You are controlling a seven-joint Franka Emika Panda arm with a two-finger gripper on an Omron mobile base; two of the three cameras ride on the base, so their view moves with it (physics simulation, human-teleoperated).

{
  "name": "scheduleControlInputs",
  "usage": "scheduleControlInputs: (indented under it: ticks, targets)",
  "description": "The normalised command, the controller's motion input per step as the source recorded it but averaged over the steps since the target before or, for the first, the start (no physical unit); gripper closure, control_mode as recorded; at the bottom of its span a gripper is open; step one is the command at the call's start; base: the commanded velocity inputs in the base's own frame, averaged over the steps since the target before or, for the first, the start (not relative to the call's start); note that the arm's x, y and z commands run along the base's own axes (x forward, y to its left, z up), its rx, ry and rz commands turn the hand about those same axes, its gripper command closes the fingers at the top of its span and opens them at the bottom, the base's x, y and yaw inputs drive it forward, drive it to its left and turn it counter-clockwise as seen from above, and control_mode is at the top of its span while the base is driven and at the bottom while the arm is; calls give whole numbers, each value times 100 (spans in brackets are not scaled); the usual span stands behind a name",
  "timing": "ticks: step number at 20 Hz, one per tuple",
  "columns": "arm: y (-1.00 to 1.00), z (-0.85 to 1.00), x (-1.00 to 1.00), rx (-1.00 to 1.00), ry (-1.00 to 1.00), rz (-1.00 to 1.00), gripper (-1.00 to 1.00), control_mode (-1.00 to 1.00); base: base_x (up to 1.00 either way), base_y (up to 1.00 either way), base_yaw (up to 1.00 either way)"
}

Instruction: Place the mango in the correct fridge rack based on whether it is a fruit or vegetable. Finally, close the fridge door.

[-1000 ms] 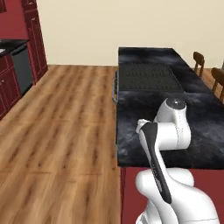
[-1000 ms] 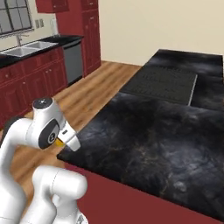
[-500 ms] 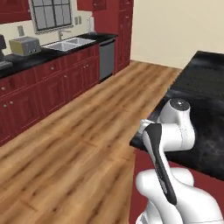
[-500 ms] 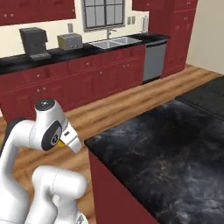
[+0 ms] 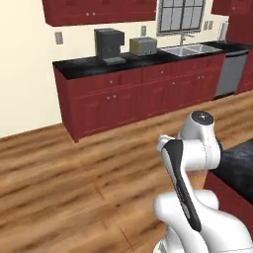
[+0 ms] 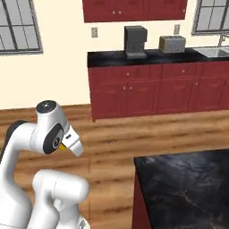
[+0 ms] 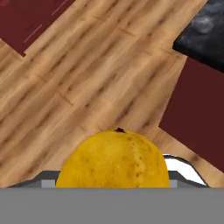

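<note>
The mango sits at six o'clock in the hand view, pinched in the gripper over the wood floor, its stem end pointing to twelve o'clock, so carrying it to a fridge shelf comes next.

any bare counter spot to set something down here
Free: the black counter left of the coffee maker, the gap between it and the toaster, and the dark island top beside the arm. Also free: right of the sink. The claw carries the mango.
</note>
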Motion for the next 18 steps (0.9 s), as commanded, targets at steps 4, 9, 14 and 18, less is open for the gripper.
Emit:
scheduleControlInputs:
  ticks: [4,9,14,18]
  targets:
    - [0,0,0,0,0,0,100,100,-1,-12,81]
    - [0,0,0,0,0,0,100,100,0,-17,80]
    - [0,0,0,0,0,0,100,100,1,-34,80]
    - [0,0,0,0,0,0,100,100,53,-58,69]
